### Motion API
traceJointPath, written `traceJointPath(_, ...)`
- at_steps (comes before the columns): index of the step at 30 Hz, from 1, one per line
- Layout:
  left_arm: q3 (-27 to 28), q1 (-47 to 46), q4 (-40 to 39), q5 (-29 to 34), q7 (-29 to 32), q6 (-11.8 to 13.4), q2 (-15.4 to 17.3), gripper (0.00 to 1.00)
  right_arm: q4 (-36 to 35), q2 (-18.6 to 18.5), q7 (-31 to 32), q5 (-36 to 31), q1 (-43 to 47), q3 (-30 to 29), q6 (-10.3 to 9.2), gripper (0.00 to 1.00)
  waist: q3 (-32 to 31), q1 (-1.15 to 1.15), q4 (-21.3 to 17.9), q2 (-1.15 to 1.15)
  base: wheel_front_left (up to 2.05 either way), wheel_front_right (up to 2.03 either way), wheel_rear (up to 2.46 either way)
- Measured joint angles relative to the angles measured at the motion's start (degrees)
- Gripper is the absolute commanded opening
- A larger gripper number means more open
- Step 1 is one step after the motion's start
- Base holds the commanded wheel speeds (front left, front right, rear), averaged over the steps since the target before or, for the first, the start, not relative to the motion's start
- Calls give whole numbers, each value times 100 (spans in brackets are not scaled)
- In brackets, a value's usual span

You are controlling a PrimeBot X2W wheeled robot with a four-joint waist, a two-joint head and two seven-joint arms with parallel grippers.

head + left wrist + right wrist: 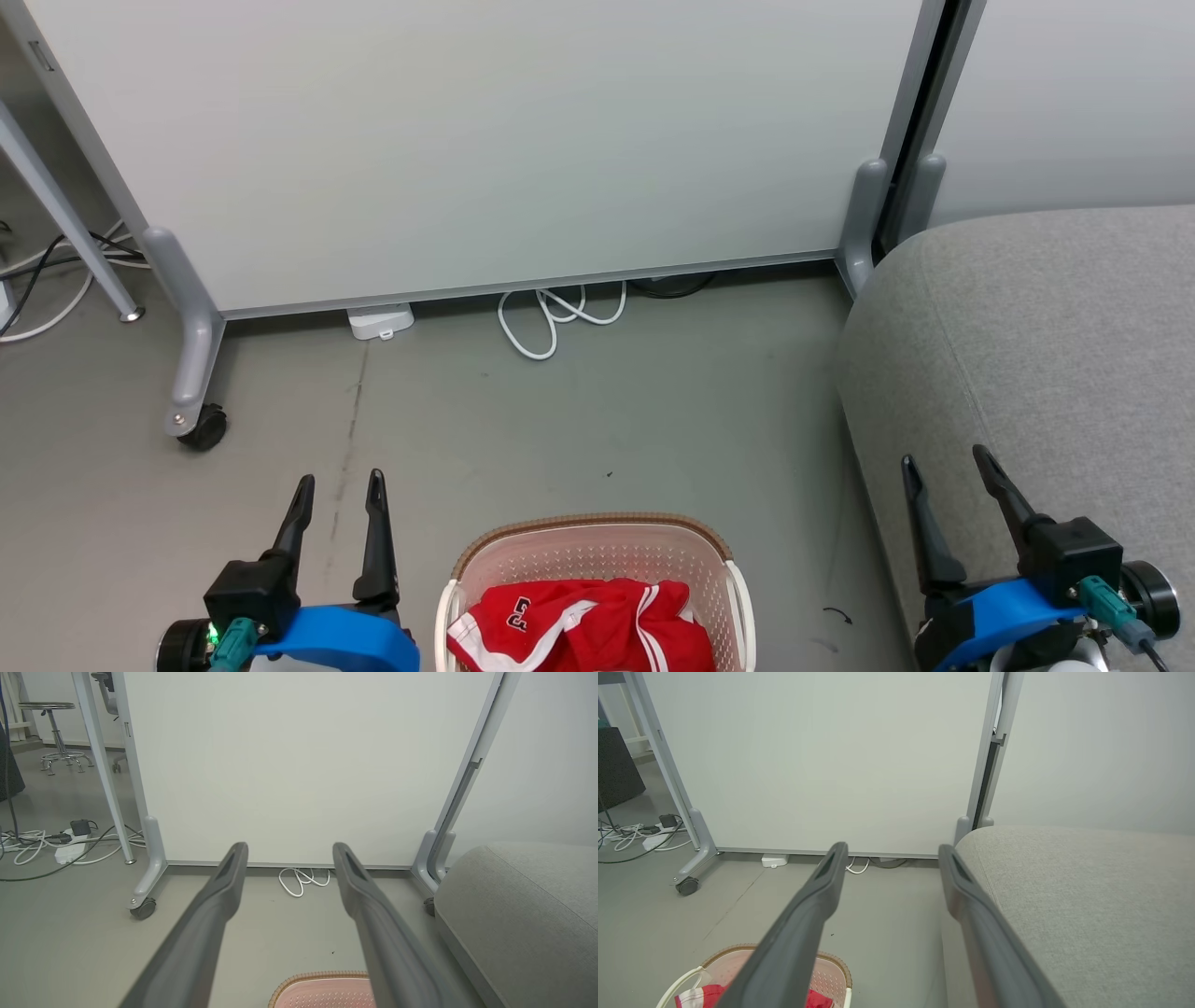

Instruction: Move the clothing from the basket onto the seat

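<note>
Head view shows the red clothing (583,625) lying bunched inside the basket (597,551), which stands on the grey floor (607,411) between the two arms. The left gripper (341,478) hangs just left of the basket, fingers spread and empty. The right gripper (942,455), also spread and empty, hovers by the edge of the seat (1046,327), which is on the basket's right.

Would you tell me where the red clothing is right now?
The clothing lies in the laundry basket at the head view's bottom centre, between the left hand and right hand.
</note>
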Motion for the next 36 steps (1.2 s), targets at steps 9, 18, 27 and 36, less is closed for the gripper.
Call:
traceJointPath(9, -23, 1, 15, 110, -33, 8, 3, 100, 23, -2, -46, -165, -2, -4, 5, 100, -1, 0, -9, 0, 0, 0, 0)
traceJointPath(18, -22, 2, 14, 101, -33, 8, 3, 100, 22, -2, -47, -163, -3, -3, 5, 100, 9, 0, -14, 0, 0, 0, 0)
traceJointPath(27, -53, -34, 66, 114, -35, -11, 121, 100, -47, -3, -65, -92, -140, 138, 5, 100, 268, 0, -112, 0, 0, 0, 0)
traceJointPath(36, -213, -449, 750, 164, 90, -113, 256, 100, -145, -7, -164, 47, -549, 498, 5, 100, 993, 0, -551, 0, 0, 0, 0)
